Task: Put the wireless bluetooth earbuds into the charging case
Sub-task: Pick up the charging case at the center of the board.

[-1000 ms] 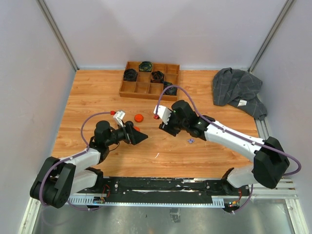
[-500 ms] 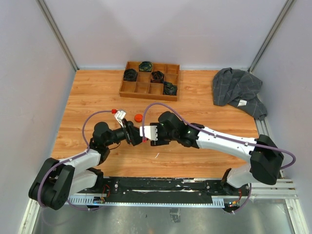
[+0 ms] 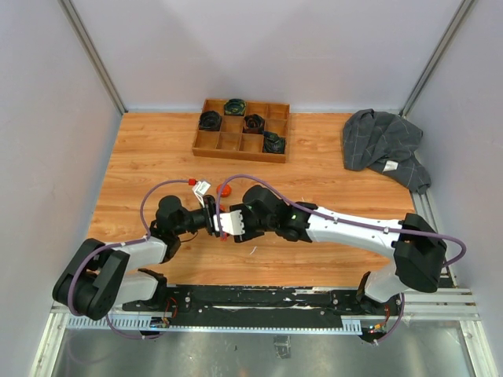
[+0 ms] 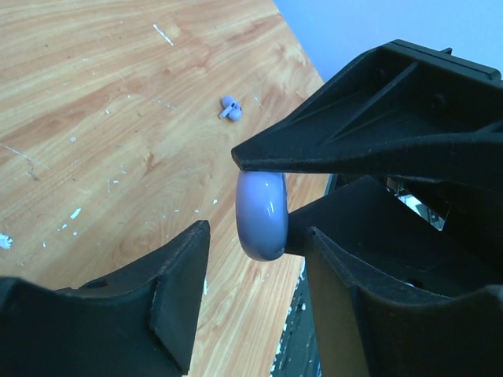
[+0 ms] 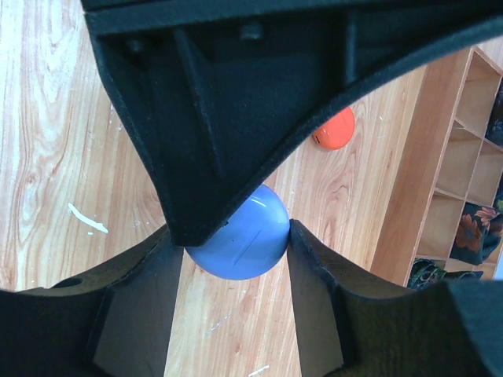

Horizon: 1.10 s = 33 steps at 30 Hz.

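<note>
Tabletop (image 3: 157,149), edges far: lavender case (image 5: 236,245) in grip of right end effector (image 5: 229,236), left end effector (image 4: 251,236) closing on it.

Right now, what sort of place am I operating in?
Most likely a robot lab test cell, not a home: plain pale panel walls on metal corner posts box in a wood-grain tabletop, and two white robot arms sit on a black metal rail at its near edge.

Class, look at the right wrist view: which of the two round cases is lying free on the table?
The orange case, resting alone on the table near the wooden tray. The lavender-blue case is clamped in the right gripper.
</note>
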Motion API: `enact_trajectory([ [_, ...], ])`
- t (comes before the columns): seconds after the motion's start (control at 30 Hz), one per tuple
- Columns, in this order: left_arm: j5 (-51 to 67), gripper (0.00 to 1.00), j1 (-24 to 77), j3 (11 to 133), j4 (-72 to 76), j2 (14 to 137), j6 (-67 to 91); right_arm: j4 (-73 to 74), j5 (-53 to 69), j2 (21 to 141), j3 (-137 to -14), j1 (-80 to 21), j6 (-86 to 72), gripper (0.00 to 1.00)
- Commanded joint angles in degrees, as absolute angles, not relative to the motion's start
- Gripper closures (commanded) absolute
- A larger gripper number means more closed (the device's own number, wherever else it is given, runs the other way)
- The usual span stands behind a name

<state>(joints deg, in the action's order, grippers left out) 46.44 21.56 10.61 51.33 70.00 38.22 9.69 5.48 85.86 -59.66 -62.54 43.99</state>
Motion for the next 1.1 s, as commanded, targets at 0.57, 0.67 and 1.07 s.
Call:
enact_trajectory([
  [0.57, 50.44, 0.79, 22.24, 10.84, 59.45, 71.08, 40.11, 8.08, 4.01, 86.2, -60.88, -65.21, 49.02, 0.5],
  [0.67, 50.69, 0.85, 22.26, 10.4, 60.52, 70.65, 39.78, 8.0, 3.3, 84.9, -60.17, -65.21, 48.78, 0.41],
  [1.07, 46.31, 0.91, 23.01, 7.8, 60.57, 62.77, 25.86, 8.53, 6.19, 73.71, -56.73, -62.21, 39.36, 0.26],
])
